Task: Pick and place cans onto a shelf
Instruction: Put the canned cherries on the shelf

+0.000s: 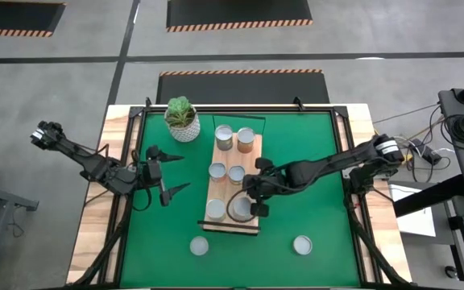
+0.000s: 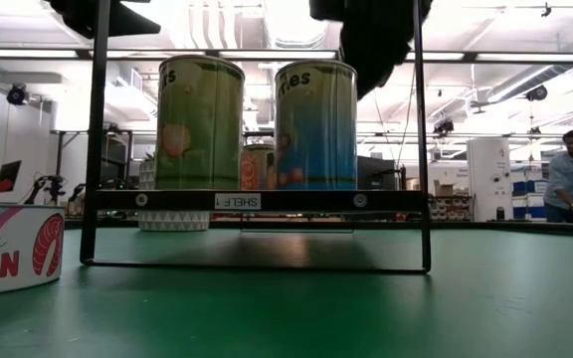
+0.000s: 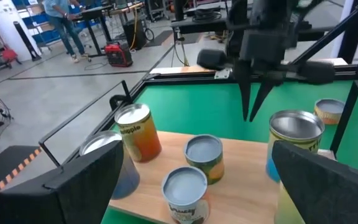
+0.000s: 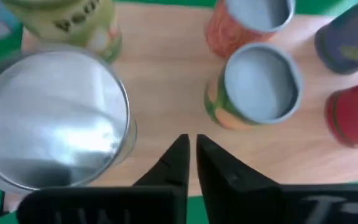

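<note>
Green matting (image 1: 312,209) covers the table, with a workshop floor and benches beyond it. On the mat lies the shelf (image 1: 252,173), a long pale wooden board running from far to near, and six cans (image 1: 217,170) stand upright on it: two at the far end, two in the middle, two at the near end. Two more cans rest on the mat, one (image 1: 199,246) near and to the left of the board, the other (image 1: 302,244) near and to the right, well apart from each other. That makes eight cans, one board, and one white potted plant (image 1: 182,118) at the far left corner of the mat.

Just above the near end of the board hangs the right gripper (image 4: 191,155), its jaws pressed together on nothing, beside a wide silver-topped can (image 4: 53,118). Left of the board hovers the left gripper (image 1: 167,171), jaws spread wide and empty.

Judging by their look, the cans are stiff, light tins with smooth labelled sides that could slip; the flat lids offer no hold. A grip across the round body, midway up and squarely on the diameter, seems safest, since a tall can nudged off-centre would likely topple into its neighbours.
</note>
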`<move>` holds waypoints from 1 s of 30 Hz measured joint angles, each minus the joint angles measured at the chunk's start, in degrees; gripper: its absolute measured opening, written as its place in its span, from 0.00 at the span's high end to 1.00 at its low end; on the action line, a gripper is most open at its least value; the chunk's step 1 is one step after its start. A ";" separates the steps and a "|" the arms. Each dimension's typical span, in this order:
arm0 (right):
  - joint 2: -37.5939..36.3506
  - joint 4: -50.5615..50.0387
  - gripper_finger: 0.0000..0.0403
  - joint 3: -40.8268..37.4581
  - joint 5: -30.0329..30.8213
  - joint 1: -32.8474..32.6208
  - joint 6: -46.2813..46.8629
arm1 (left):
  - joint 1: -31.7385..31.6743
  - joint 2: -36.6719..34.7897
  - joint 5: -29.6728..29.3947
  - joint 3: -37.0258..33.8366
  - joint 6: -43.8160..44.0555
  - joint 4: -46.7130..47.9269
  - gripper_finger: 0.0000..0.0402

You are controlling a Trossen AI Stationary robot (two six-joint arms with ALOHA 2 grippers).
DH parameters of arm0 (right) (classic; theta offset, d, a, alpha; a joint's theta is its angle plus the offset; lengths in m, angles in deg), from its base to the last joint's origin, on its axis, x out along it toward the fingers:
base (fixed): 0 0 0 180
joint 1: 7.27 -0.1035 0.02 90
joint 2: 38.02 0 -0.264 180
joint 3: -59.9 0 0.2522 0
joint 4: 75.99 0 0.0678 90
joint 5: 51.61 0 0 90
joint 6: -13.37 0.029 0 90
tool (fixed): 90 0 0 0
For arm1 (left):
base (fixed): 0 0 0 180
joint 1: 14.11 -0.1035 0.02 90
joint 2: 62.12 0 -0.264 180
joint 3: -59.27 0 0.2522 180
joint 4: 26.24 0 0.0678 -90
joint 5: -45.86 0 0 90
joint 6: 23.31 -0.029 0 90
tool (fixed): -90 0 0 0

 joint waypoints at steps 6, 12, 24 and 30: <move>0.55 1.36 0.97 0.00 -4.33 -0.03 -1.55 | 0.00 1.63 0.02 1.06 0.02 -0.37 0.02; 0.25 3.94 0.97 0.00 -9.48 -0.01 -4.02 | 0.00 4.04 0.01 2.56 0.03 -0.69 0.02; 0.13 6.19 0.97 -0.02 -10.73 -0.01 -6.09 | 0.02 8.24 0.01 4.11 -0.10 -0.83 0.02; -2.42 4.41 0.97 -0.02 -10.73 -0.03 -5.90 | -0.02 9.76 -0.15 4.40 0.22 -0.76 0.02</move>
